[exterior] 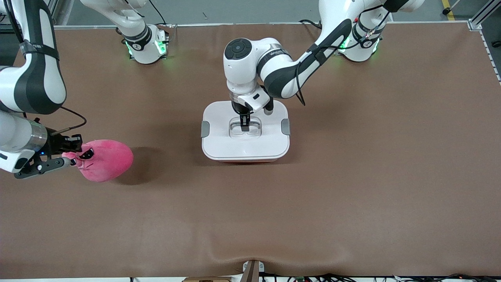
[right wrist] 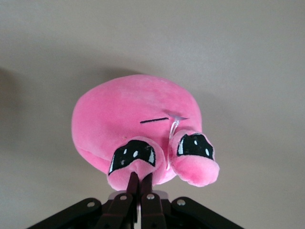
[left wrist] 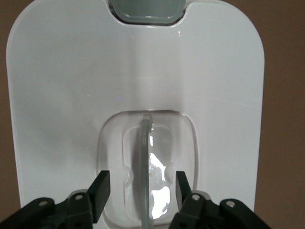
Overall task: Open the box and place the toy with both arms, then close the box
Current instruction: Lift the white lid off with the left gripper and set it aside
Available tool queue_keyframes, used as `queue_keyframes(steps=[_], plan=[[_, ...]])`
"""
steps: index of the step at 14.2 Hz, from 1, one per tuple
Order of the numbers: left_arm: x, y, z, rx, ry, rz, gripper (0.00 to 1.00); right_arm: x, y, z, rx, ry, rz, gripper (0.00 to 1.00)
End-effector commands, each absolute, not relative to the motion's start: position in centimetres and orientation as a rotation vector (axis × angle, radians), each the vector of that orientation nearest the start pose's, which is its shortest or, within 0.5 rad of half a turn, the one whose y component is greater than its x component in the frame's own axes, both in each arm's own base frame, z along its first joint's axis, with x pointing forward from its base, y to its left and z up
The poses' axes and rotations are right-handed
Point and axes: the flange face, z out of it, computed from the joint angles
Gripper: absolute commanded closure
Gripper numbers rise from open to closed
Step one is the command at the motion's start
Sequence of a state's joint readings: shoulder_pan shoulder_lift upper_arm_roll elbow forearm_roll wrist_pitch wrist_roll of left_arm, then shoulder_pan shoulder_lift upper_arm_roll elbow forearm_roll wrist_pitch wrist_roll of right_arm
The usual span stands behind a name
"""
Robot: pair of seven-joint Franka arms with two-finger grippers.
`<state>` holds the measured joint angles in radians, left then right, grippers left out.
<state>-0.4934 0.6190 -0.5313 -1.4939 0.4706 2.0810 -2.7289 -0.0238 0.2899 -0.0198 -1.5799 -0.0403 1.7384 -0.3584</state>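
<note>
The box [exterior: 245, 147] stands mid-table with its white lid [left wrist: 138, 71] on and grey clips [exterior: 205, 129] [exterior: 285, 126] at both ends. My left gripper [exterior: 245, 124] [left wrist: 141, 188] reaches down into the lid's recessed centre. Its fingers [left wrist: 100, 193] straddle the clear handle bar [left wrist: 144, 157], with a gap on each side. The hot-pink toy [exterior: 105, 160] [right wrist: 138, 119] hangs over the table toward the right arm's end. My right gripper [exterior: 72, 156] [right wrist: 141, 179] is shut on one of its bulging eyes.
Brown table surface [exterior: 352, 176] surrounds the box. The two arm bases with green lights [exterior: 146, 47] [exterior: 362, 45] stand along the table's edge farthest from the front camera. Cables run along the table edge nearest the front camera.
</note>
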Motion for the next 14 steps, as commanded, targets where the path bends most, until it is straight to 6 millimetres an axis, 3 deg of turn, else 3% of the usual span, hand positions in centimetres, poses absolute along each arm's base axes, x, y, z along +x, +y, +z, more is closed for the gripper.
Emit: queue_keyframes(steps=[1,3,5,7,11,14], plan=[[44.4,-56.2,35.3,2.074,2.180,0.158,0.57,63.5,-2.9,48.7,-3.116,-0.590,0.165,1.00],[44.4,-56.2,35.4,2.072,2.180,0.157,0.75,63.3,-2.7,49.7,-3.112,-0.592,0.186,1.00],[44.4,-56.2,35.5,2.072,2.179,0.154,0.83,63.3,-2.6,50.1,-3.110,-0.603,0.191,1.00],[44.4,-56.2,35.9,2.065,2.179,0.152,0.99,63.3,-2.7,50.0,-3.075,-0.731,0.197,1.00],[44.5,-56.0,37.1,2.046,2.180,0.153,1.00,62.5,-2.1,50.3,-3.027,-0.806,0.271,1.00],[44.4,-55.8,38.6,2.037,2.170,0.166,1.00,62.6,-2.0,51.7,-2.941,-1.032,0.234,1.00]])
